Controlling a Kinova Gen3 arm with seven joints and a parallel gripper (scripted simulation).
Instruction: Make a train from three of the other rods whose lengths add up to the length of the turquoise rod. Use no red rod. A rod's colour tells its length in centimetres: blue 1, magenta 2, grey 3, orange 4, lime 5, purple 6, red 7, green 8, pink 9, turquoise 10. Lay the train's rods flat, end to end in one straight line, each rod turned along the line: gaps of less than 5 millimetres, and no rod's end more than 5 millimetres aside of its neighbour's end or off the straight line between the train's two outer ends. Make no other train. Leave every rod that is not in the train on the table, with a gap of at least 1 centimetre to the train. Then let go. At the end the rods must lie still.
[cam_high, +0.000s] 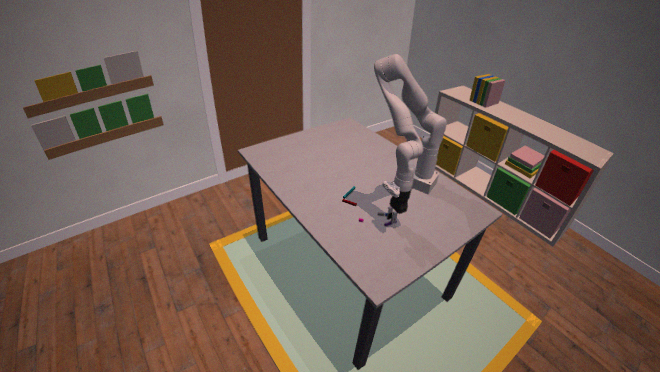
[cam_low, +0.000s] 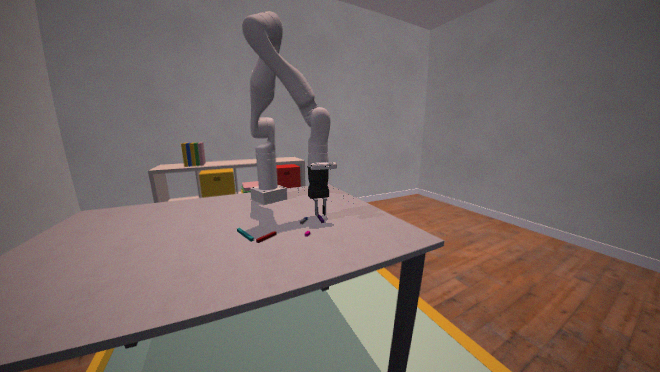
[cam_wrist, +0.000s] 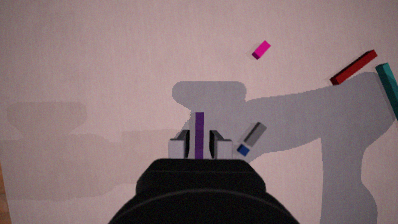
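A grey matte worktop on dark legs is standing over a green mat with a yellow border, on a wooden plank floor. The purple rod, a slim square-section bar, is lying flat on the worktop between the two fingers of the gripper; the fingers are standing about half open, one on each side of the rod with a narrow gap at either flank, gripping nothing. Just beside the right-hand finger in the wrist view, a grey rod and a short blue rod are lying end to end on a slant, crowding that side. A small magenta rod is lying apart, farther out. Well beyond it, the red rod and the turquoise rod are lying with near ends close together, forming a V. The arm's shadow is falling across the rods. The arm's base is sitting near the worktop edge, by a cube shelf unit holding coloured bins. Bare worktop is extending widely toward the near edge.
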